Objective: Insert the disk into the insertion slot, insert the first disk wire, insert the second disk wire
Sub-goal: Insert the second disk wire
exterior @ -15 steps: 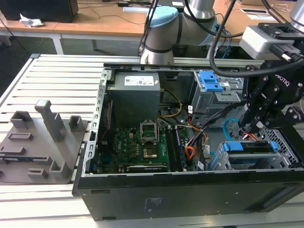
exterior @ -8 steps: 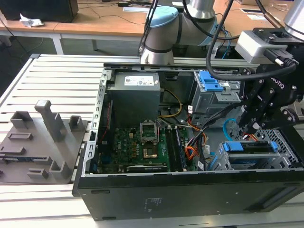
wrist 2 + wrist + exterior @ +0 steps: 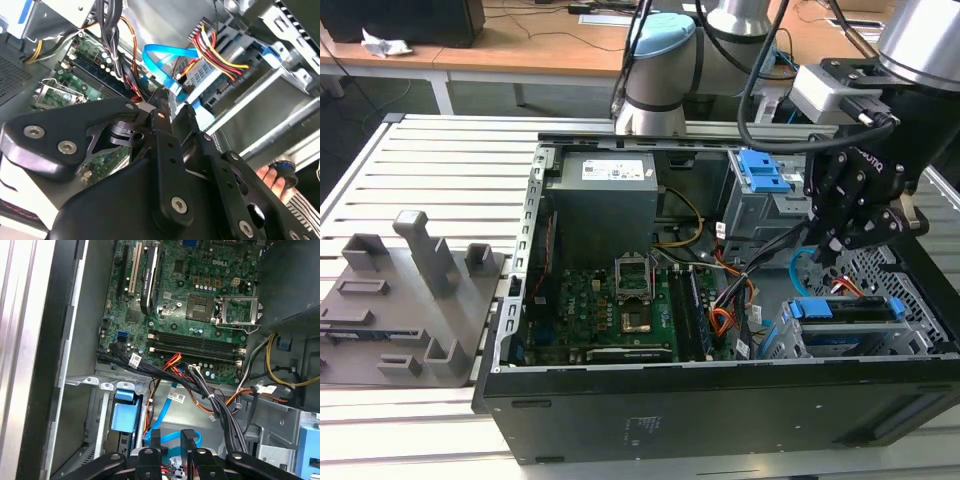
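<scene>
The disk, in its blue carrier, lies inside the silver perforated insertion slot at the exterior view's right end of the open computer case. A red, yellow and black wire bundle runs to the disk's end. My gripper hangs just above the slot, behind the disk. In both wrist views its dark fingers stand part open at the end of a blue flat wire, which loops up from the case floor. The gripper is not shut on that wire's plug.
A taller grey cage with a blue latch stands behind the gripper. The motherboard and power supply fill the case's middle. A grey fixture plate lies outside the case. A person's hand shows beyond the case wall.
</scene>
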`<state>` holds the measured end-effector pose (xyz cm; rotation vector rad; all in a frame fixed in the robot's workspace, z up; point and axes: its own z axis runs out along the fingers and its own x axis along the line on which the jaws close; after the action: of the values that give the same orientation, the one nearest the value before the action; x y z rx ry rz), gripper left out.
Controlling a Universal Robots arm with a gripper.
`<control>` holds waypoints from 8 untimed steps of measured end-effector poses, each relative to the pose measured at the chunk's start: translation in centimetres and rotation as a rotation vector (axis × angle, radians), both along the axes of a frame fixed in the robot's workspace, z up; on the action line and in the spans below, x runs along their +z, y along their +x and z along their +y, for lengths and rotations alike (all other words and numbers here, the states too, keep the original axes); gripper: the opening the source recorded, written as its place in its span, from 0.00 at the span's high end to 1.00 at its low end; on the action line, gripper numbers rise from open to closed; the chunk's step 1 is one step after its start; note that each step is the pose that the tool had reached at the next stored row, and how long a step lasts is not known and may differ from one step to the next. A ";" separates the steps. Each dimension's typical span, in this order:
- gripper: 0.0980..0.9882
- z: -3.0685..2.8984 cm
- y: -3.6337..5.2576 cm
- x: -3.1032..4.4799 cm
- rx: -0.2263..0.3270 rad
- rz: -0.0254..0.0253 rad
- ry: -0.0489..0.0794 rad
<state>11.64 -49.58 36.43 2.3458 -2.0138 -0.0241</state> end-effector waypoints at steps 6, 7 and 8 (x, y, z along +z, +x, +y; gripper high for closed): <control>0.77 0.03 0.77 -0.67 0.018 -0.0001 -0.038; 0.77 0.03 0.77 -0.67 0.018 0.0000 -0.038; 0.77 0.03 0.78 -0.67 0.018 0.0000 -0.038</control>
<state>12.42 -49.55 35.76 2.3407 -1.9746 0.0152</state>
